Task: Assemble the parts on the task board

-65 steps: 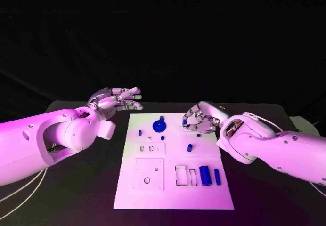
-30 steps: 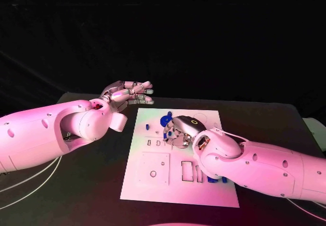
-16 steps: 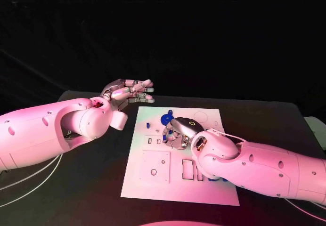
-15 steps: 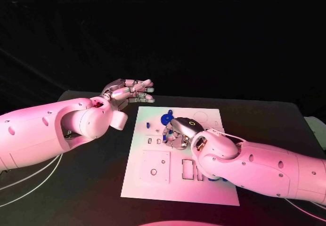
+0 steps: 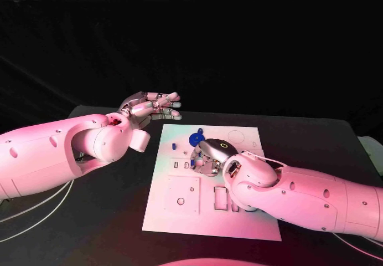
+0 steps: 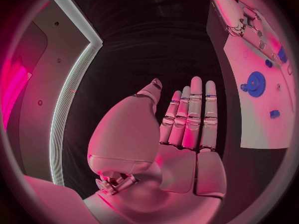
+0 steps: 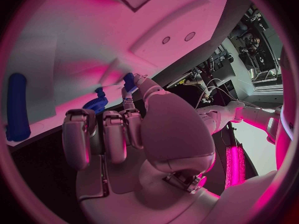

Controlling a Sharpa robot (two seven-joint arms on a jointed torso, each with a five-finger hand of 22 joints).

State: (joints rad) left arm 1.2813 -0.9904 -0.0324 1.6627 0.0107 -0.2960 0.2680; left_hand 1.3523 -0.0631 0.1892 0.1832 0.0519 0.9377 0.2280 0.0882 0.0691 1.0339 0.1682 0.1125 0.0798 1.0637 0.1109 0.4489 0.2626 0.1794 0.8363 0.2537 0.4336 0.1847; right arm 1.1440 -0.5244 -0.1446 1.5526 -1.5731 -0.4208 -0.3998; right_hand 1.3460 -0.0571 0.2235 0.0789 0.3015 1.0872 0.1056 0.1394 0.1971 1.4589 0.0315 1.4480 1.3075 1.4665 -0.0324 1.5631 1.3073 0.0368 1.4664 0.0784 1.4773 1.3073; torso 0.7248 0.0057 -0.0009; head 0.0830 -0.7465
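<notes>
Over the task board (image 5: 247, 136), the right hand (image 5: 209, 157) pinched a small blue part (image 7: 129, 81), hiding pieces beneath; the left hand (image 5: 151, 106) hovered, fingers apart.

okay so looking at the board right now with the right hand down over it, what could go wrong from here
1. The right hand works low over the task board, close to the blue gear; its fingers could knock it.
2. A small blue part sits at its fingertips; whether it is firmly pinched is unclear, so it may slip.
3. The right forearm hides parts from the head view.
</notes>
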